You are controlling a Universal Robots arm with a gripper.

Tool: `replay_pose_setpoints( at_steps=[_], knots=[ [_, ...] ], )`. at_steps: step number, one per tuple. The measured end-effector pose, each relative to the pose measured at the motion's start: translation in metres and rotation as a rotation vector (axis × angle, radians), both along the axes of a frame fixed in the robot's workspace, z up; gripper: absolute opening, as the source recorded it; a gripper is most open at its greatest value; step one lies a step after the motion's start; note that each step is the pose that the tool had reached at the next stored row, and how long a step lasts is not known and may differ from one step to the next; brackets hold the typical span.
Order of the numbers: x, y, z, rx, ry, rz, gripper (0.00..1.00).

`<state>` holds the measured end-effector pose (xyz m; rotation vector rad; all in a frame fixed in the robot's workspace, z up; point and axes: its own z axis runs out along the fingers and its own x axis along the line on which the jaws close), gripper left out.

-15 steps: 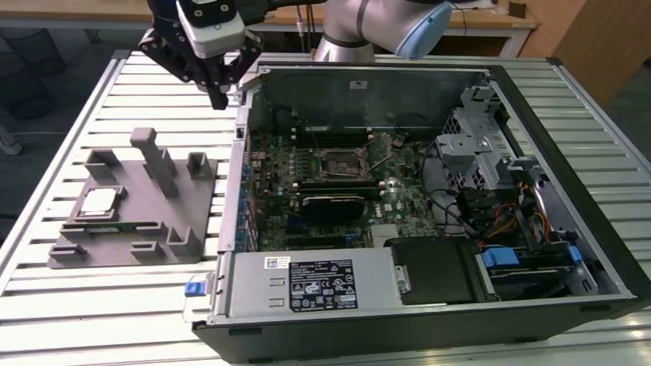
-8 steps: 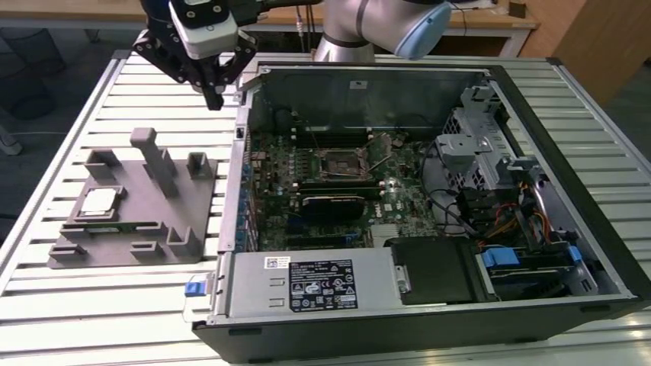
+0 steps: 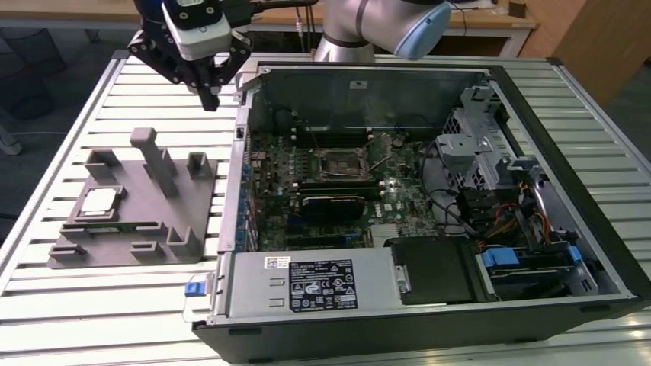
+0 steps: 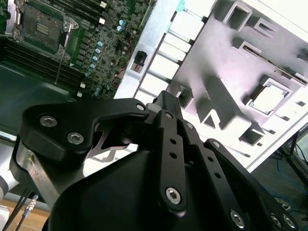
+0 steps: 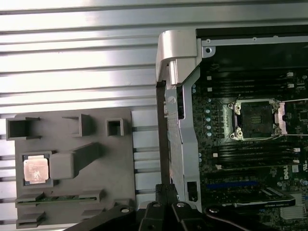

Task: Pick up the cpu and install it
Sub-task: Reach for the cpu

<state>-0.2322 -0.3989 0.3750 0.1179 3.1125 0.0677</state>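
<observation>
1. Pincer [image 3: 212, 101]: black, pressed together and pinching nothing. It hangs over the table [image 3: 81, 305], just outside the far corner of the open computer case [image 3: 407, 91], on the exterior view's left.
2. Cpu [image 3: 99, 202]: lies flat with its silvery top up, seated in a square pocket of the grey fixture [image 3: 112, 248]. The fixture sits on the table to the exterior view's left of the case. The cpu is well apart from the pincer.
3. Heading of the cpu: it is square, so it has no long axis to speak of. Its edges run parallel to the fixture's edges and, in the first wrist view, to the sides of the socket [image 5: 254, 119]. Which corner is keyed cannot be told.
4. Hazard, grasp: a pressed-together pincer would only push on the lid. The chip is thin and sunk between pocket walls, so little edge is on offer and it may slip or tip.
5. Hazard, approach: tall fixture posts [image 3: 152, 152] stand beside the pocket and could be struck.
6. Hazard, transfer: the case wall stands between fixture and socket, so a low carry could clip it.
7. Hazard, seating: a chip that goes in turned or tilted would likely damage the socket's contacts.
</observation>
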Motion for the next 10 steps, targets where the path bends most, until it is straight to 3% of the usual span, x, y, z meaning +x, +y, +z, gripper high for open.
replay_pose_setpoints(
  at_steps=[10],
  knots=[
    [-0.0064, 0.0000, -0.0017, -0.0001, 0.0001, 0.000, 0.11]
  ],
)
